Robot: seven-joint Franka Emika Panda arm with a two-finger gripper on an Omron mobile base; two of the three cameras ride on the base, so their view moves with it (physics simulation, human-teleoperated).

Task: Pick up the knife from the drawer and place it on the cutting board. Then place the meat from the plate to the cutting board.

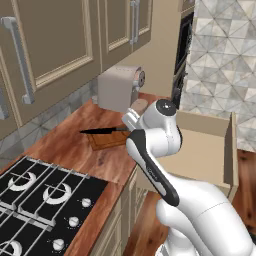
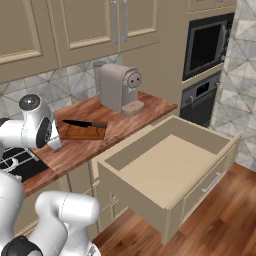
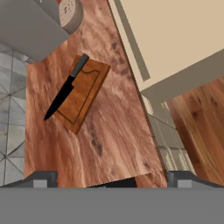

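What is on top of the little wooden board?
A black knife lies along one edge of the cutting board, its tip sticking out past the board. Nothing else is on it. The wood right under the blade is covered.

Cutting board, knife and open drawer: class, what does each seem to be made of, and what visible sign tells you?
The small reddish-brown cutting board looks like wood: streaky brown surface, grooved rim. The slim knife has a matte black blade, possibly coated metal, and a dark grey handle, material unclear. The wide beige drawer looks like painted wood with a plain, pale tan inside.
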